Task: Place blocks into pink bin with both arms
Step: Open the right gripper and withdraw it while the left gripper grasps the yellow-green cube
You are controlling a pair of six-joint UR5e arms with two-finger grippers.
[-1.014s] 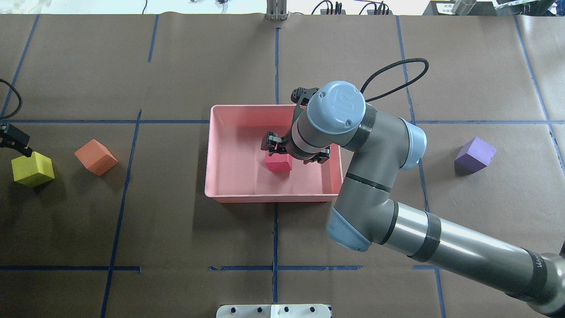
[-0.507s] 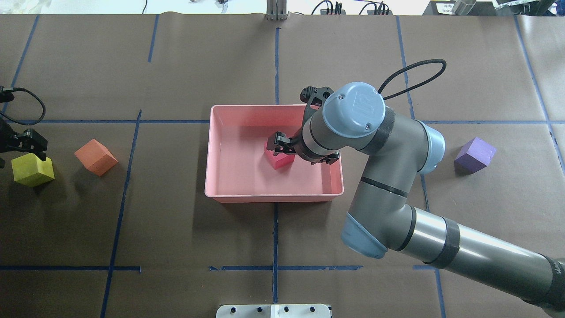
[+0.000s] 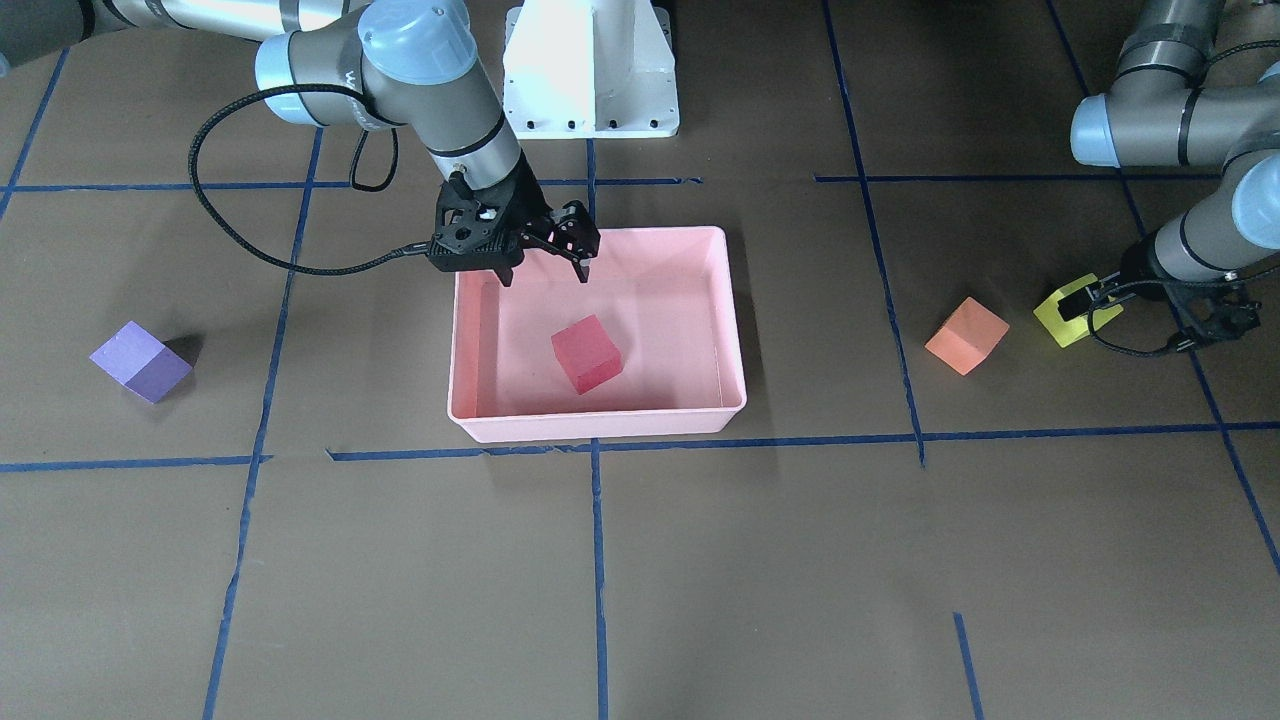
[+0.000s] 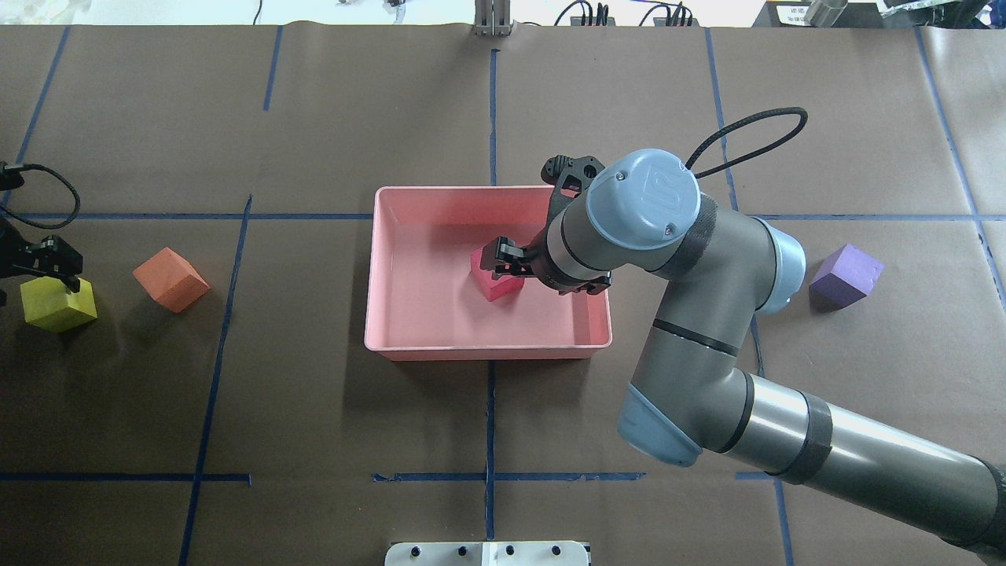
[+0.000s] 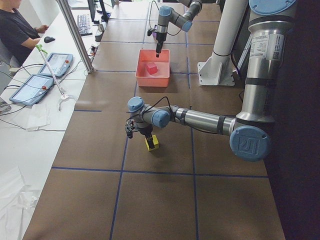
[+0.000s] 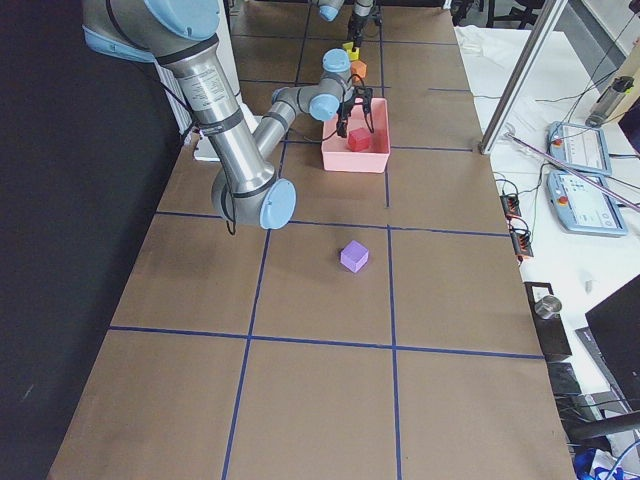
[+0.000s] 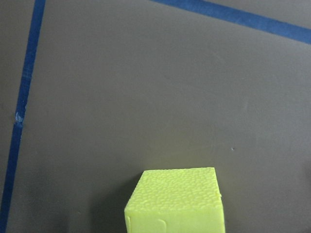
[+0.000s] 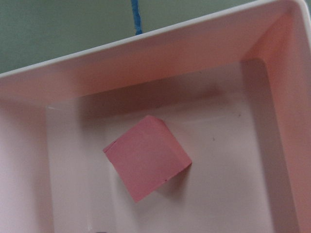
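Observation:
The red block [image 3: 587, 354] lies free and skewed on the floor of the pink bin [image 3: 600, 425], and also shows in the right wrist view [image 8: 146, 162]. My right gripper [image 3: 545, 275] is open and empty, above the bin's robot-side wall. The yellow-green block [image 4: 56, 305] sits on the table at the far left. My left gripper [image 4: 45, 259] hangs just beyond it, looks open and holds nothing. The block fills the lower edge of the left wrist view [image 7: 175, 204]. The orange block [image 4: 170, 278] and the purple block [image 4: 846, 275] rest on the table.
The table is covered in brown paper [image 4: 314, 409] with blue tape lines. The white pedestal base [image 3: 590, 70] stands behind the bin. The right arm's black cable [image 3: 215, 215] loops over the table. An operator and tablets [image 5: 55, 65] are at a side table.
My right gripper has risen and drawn back towards the robot's right, away from the red block, which stays in the bin. My left gripper has come in over the yellow-green block.

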